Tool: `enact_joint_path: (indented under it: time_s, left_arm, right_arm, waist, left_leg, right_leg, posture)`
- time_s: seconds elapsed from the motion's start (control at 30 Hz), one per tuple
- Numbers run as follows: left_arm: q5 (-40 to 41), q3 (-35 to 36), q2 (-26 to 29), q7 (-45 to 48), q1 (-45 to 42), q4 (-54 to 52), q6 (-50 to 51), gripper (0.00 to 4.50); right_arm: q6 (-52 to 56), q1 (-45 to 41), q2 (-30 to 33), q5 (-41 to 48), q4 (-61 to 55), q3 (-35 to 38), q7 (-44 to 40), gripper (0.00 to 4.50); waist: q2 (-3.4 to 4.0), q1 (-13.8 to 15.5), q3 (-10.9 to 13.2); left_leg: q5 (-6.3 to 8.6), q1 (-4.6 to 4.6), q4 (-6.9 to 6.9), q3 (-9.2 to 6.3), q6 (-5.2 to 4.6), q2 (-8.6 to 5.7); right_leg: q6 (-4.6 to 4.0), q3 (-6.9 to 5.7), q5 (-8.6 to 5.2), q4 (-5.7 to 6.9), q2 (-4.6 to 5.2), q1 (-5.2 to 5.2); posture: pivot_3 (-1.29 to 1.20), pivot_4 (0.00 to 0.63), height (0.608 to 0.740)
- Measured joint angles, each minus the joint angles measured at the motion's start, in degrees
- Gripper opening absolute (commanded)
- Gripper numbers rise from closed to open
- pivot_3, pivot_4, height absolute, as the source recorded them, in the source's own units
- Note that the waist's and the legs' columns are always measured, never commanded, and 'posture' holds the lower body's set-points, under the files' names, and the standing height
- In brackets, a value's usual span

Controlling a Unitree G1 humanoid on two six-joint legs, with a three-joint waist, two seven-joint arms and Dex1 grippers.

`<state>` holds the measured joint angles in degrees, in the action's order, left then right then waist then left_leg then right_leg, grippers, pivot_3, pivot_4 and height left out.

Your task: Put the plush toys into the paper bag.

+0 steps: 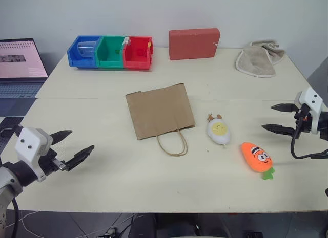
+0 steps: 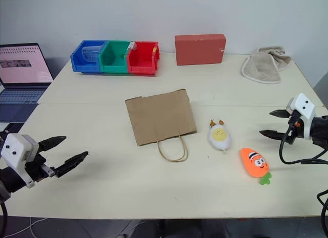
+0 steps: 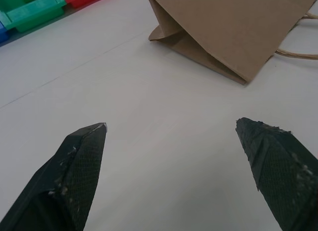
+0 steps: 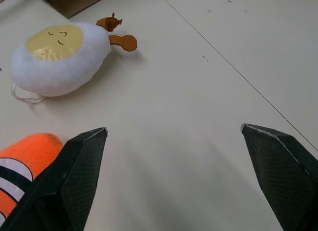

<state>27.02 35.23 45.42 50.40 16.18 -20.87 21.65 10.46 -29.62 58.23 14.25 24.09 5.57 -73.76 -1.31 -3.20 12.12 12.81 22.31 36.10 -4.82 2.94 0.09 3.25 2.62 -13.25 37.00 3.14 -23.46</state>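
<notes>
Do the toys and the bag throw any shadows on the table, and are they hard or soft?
Left eye view: soft, faint shadows under the flat brown paper bag and orange carrot plush. Right wrist view: a soft shadow beside the white egg plush.

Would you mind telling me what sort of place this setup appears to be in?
Probably a lab or office workspace: pale tables pushed together against a plain wall, an open laptop at one side, and a row of coloured storage bins at the back.

2 plush toys (image 1: 218,131), 1 paper bag (image 1: 159,110), 3 bins (image 1: 111,52).
</notes>
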Motion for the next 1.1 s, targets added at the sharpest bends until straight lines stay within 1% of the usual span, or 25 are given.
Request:
enact_joint_path:
  time_s: [0.17, 0.23, 0.3, 0.33, 0.37, 0.53, 0.63, 0.7, 0.83, 0.93, 1.1]
  left_arm:
    - [-2.7, -7.3, 1.8, 0.9, -1.7, -4.0, -1.2, 4.43]
    - [-4.5, -12.5, 3.3, 1.9, -4.3, -4.8, -2.2, 4.43]
    - [-6.1, -18.9, 3.5, 2.7, -8.6, -5.7, -2.8, 4.43]
    - [-6.4, -20.9, 3.4, 2.8, -10.0, -5.8, -3.1, 4.43]
    - [-6.9, -23.6, 2.9, 2.8, -12.3, -5.8, -3.3, 4.43]
    - [-9.9, -33.2, -0.8, 2.9, -20.1, -3.2, -5.4, 4.43]
    - [-12.2, -37.5, -1.9, 3.5, -22.2, -0.1, -7.2, 4.43]
    - [-13.7, -41.6, -4.9, 4.0, -25.8, 2.5, -8.3, 4.43]
    - [-18.8, -48.2, -8.3, 4.0, -30.5, 7.1, -11.9, 4.43]
    - [-20.8, -49.9, -11.1, 3.4, -32.7, 11.1, -14.3, 4.43]
    - [-23.0, -52.9, -14.5, 3.2, -34.0, 16.4, -18.6, 4.43]
  right_arm:
    - [2.2, 3.0, 0.1, 1.8, -7.5, 0.6, -0.2, 4.50]
    - [4.7, 6.4, 0.3, 3.9, -14.1, 1.6, -0.4, 4.50]
    - [8.1, 9.9, 0.7, 6.4, -21.9, 2.8, -0.4, 4.50]
    - [9.2, 10.9, 0.8, 7.5, -24.7, 3.0, -0.3, 4.50]
    - [11.2, 12.7, 0.9, 8.9, -29.0, 3.6, 0.0, 4.50]
    - [16.5, 17.9, 0.3, 12.5, -43.2, 4.3, 3.1, 4.50]
    - [20.2, 19.4, -0.2, 14.8, -48.7, 4.6, 5.9, 4.50]
    - [23.0, 20.9, -1.1, 16.7, -52.1, 4.7, 8.1, 4.50]
    - [25.1, 24.6, -1.1, 18.6, -56.1, 4.9, 9.5, 4.50]
    - [26.2, 25.9, -1.0, 19.1, -57.0, 5.9, 10.5, 4.50]
    - [27.5, 27.2, -1.0, 20.7, -59.0, 7.0, 11.9, 4.50]
  waist:
    - [-0.01, 0.1, 0.0]
    - [0.01, 0.5, 0.0]
    - [0.03, 0.8, 0.0]
    - [0.04, 1.0, 0.0]
    - [0.04, 1.3, 0.0]
    - [0.03, 1.3, 0.0]
    - [0.02, 1.3, 0.0]
    - [0.00, 1.6, -0.1]
    - [-0.05, 2.0, -0.1]
    - [-0.04, 1.9, -0.1]
    - [-0.04, 1.6, -0.1]
  left_leg:
    - [0.00, 0.00, 0.00, -0.01, 0.00, 0.00]
    - [0.00, 0.01, 0.00, -0.04, 0.00, -0.01]
    - [0.00, 0.02, 0.01, -0.03, 0.00, -0.01]
    - [0.00, 0.03, 0.01, -0.04, 0.00, -0.01]
    - [0.00, 0.03, 0.02, -0.04, 0.00, -0.01]
    - [0.00, 0.01, 0.03, -0.01, 0.00, 0.01]
    - [0.00, 0.02, 0.03, -0.02, 0.00, 0.01]
    - [0.00, 0.10, 0.10, -0.06, 0.00, -0.01]
    - [0.00, 0.21, 0.19, -0.16, 0.00, -0.10]
    - [0.00, 0.22, 0.25, -0.16, 0.00, -0.09]
    - [0.00, 0.19, 0.25, -0.16, -0.01, -0.07]
  right_leg:
    - [0.05, 0.01, 0.03, 0.01, 0.00, 0.01]
    - [0.08, 0.01, 0.05, 0.03, -0.01, 0.01]
    - [0.12, 0.02, 0.07, 0.01, -0.02, 0.02]
    - [0.14, 0.01, 0.08, 0.01, -0.02, 0.02]
    - [0.16, 0.01, 0.09, 0.00, -0.03, 0.02]
    - [0.45, 0.01, 0.26, -0.02, -0.03, 0.03]
    - [0.44, 0.00, 0.25, -0.03, -0.03, 0.03]
    - [0.45, 0.00, 0.26, -0.05, -0.03, 0.02]
    - [0.69, 0.02, 0.40, -0.12, -0.03, 0.06]
    - [0.71, 0.02, 0.41, -0.10, -0.02, 0.06]
    - [0.71, 0.01, 0.41, -0.07, -0.03, 0.06]
  posture:
    - [0.00, 0.150, 0.740]
    - [0.00, 0.150, 0.740]
    - [0.00, 0.150, 0.740]
    - [0.00, 0.150, 0.740]
    - [0.00, 0.150, 0.740]
    - [0.00, 0.150, 0.740]
    - [0.00, 0.150, 0.740]
    - [0.00, 0.150, 0.740]
    - [0.00, 0.150, 0.740]
    - [0.00, 0.150, 0.740]
    - [0.00, 0.150, 0.740]
